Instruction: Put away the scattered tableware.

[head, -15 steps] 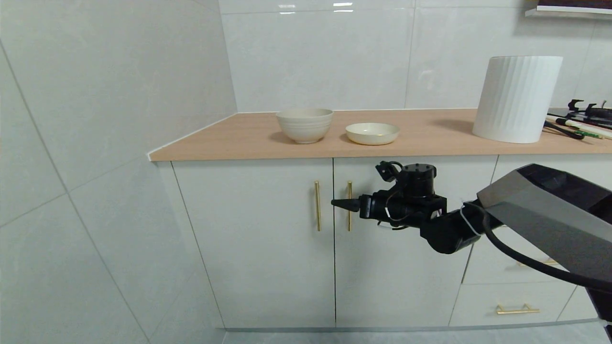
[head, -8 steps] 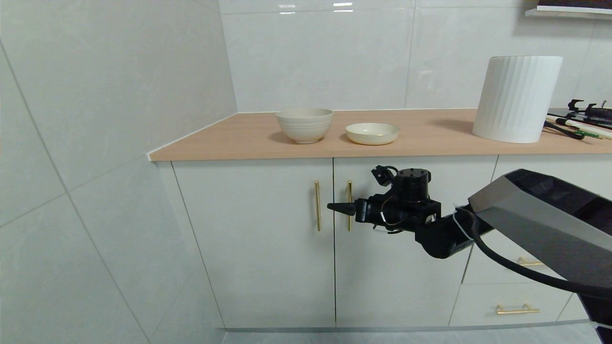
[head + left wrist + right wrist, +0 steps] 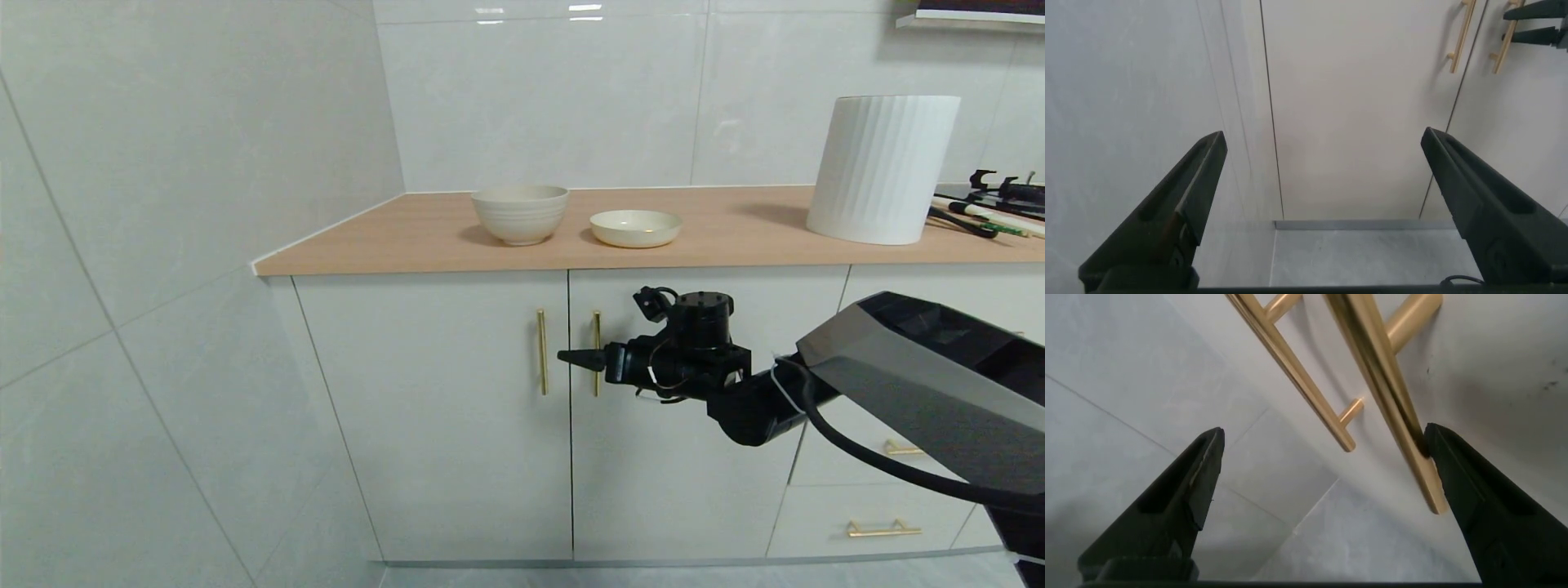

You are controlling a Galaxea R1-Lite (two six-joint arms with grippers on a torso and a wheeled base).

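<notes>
Left gripper [image 3: 1323,139]: jaws spread wide, nothing between them, held low and facing the cabinet doors [image 3: 1355,106]. Right gripper [image 3: 1321,434]: also spread, nothing gripped, level with the two brass handles. Right-door handle [image 3: 597,352] runs just beside one finger, possibly touching; can't confirm from the wrist view. Left-door handle [image 3: 542,352] sits just beyond. Both doors are closed. Above, on the wood countertop [image 3: 735,237]: beige bowl [image 3: 520,213] and shallow dish [image 3: 636,228] side by side, not touching. White ribbed canister [image 3: 882,167] stands farther right, with utensils [image 3: 984,219] past it.
</notes>
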